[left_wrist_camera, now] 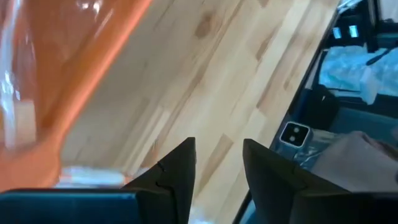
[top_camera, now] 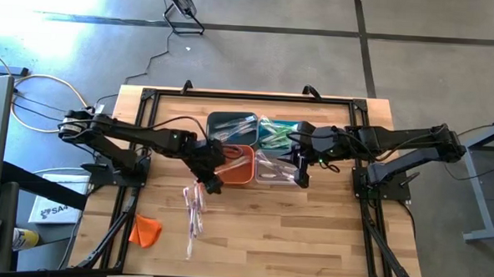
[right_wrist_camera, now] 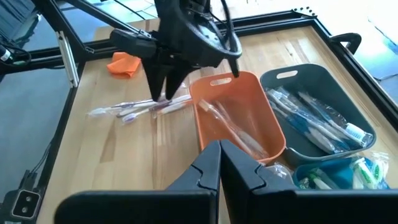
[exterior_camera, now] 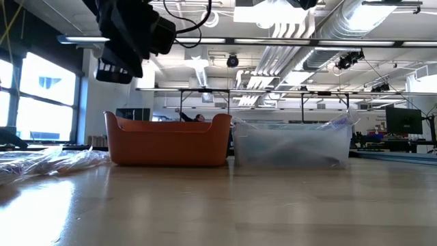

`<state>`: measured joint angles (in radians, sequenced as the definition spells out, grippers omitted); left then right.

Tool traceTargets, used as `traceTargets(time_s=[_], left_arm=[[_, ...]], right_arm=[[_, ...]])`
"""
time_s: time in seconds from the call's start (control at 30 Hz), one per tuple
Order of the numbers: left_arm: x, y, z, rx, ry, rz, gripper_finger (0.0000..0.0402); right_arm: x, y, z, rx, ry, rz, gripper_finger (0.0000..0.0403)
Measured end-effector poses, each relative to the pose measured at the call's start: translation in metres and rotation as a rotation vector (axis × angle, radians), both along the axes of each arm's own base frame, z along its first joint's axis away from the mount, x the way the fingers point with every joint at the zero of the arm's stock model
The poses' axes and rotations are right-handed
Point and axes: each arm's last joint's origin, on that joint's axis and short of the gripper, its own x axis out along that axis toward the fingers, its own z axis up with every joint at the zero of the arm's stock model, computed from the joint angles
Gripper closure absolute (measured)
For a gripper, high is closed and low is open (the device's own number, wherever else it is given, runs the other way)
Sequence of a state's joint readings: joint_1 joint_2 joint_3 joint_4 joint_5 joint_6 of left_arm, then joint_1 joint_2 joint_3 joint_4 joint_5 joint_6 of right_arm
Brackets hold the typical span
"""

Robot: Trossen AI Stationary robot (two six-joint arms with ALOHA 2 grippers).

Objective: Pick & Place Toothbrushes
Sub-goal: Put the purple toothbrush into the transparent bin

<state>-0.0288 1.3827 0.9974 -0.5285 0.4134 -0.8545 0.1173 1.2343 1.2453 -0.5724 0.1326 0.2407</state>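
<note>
A loose heap of wrapped toothbrushes lies flat on the wooden table, on the near side of the orange bin. More toothbrushes lie inside the orange bin, the dark grey bin and the teal bin. My left gripper hangs open above the table at the orange bin's near left corner, just above the heap, with nothing between its fingers. My right gripper is shut and empty, raised over the clear bin.
The four bins stand tightly together in the table's middle: dark grey and teal behind, orange and clear in front. An orange cloth lump lies near the front left. A black frame borders the table.
</note>
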Motion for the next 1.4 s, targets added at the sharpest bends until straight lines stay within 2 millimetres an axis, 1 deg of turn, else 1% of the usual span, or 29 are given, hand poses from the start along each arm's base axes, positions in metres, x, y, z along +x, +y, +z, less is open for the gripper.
traceTargets(time_s=[0.13,0.23,0.53,0.67,0.9,1.1,1.27,1.4], left_arm=[[-0.003,-0.014,0.000,0.000,0.031,0.007,0.0282],[-0.008,-0.028,0.006,0.026,0.013,0.022,0.0298],[-0.034,-0.067,0.026,0.093,-0.040,0.133,0.0356],[-0.043,-0.083,0.026,0.080,-0.021,0.209,0.0372],[-0.060,-0.115,0.026,0.029,-0.001,0.302,0.0383],[-0.081,-0.144,0.026,-0.017,-0.011,0.365,0.0383],[-0.090,-0.161,0.020,-0.095,0.036,0.458,0.0383],[-0.091,-0.169,0.012,-0.160,0.105,0.544,0.0383]], right_arm=[[0.000,0.000,0.000,-0.008,0.000,0.005,0.0401],[0.000,0.000,0.000,-0.008,0.000,0.005,0.0401],[0.000,0.000,0.000,-0.008,0.000,0.006,0.0401],[0.000,0.000,0.000,-0.012,0.000,0.010,0.0401],[0.000,0.000,0.000,-0.046,0.000,0.028,0.0401],[0.001,0.000,0.002,-0.024,-0.022,0.015,0.0401],[0.003,0.000,0.005,-0.031,-0.057,0.021,0.0400],[0.003,0.001,0.006,-0.074,-0.063,0.056,0.0400]])
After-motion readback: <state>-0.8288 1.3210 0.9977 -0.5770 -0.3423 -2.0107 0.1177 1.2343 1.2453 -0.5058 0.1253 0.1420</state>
